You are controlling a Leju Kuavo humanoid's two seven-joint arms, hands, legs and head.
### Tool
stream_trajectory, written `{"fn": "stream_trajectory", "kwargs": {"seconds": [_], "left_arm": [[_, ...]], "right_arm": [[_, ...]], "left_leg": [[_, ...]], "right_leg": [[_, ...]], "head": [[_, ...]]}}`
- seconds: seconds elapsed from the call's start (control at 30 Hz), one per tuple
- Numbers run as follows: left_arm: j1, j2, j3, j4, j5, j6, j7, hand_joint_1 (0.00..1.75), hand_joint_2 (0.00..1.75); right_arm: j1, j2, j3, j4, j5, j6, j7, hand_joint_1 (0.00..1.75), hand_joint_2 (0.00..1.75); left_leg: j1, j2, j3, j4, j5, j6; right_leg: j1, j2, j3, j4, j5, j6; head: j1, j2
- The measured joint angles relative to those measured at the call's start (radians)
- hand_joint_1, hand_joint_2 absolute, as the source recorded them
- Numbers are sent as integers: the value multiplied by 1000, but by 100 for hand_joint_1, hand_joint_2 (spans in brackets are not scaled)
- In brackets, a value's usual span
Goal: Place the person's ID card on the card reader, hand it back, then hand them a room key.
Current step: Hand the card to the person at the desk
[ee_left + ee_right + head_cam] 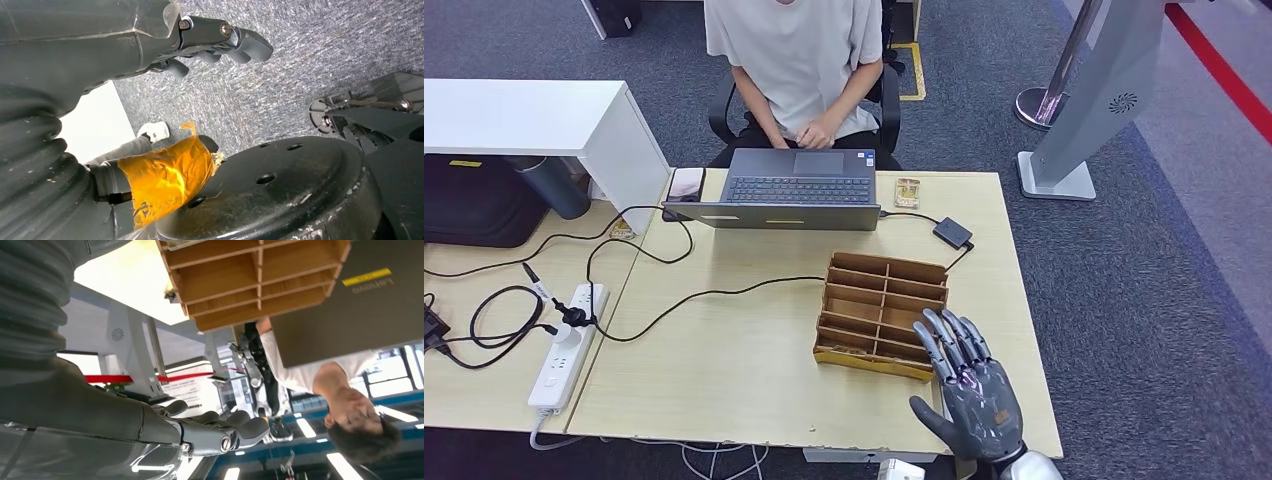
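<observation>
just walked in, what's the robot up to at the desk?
The right hand hovers, fingers spread and holding nothing, at the near edge of the wooden divider tray. The left hand hangs over the carpet, empty. A person sits behind the laptop; a card-like item lies beside it, unconfirmed as the ID.

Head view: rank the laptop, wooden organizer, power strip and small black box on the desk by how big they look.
1. Laptop, largest.
2. Wooden organizer; it lies nearer the camera, so the gap is unsure.
3. Power strip, long but narrow.
4. Small black box, clearly smallest.
</observation>
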Motion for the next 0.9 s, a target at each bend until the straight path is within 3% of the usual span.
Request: {"fn": "stream_trajectory", "kwargs": {"seconds": [0.9], "left_arm": [[-2, 2, 0, 0, -9, -12, 9, 0, 175]], "right_arm": [[-102, 145, 2, 356, -49, -21, 18, 0, 175]], "left_leg": [[1, 0, 0, 0, 0, 0]], "right_leg": [[0, 0, 0, 0, 0, 0]], "head": [[0, 0]]}}
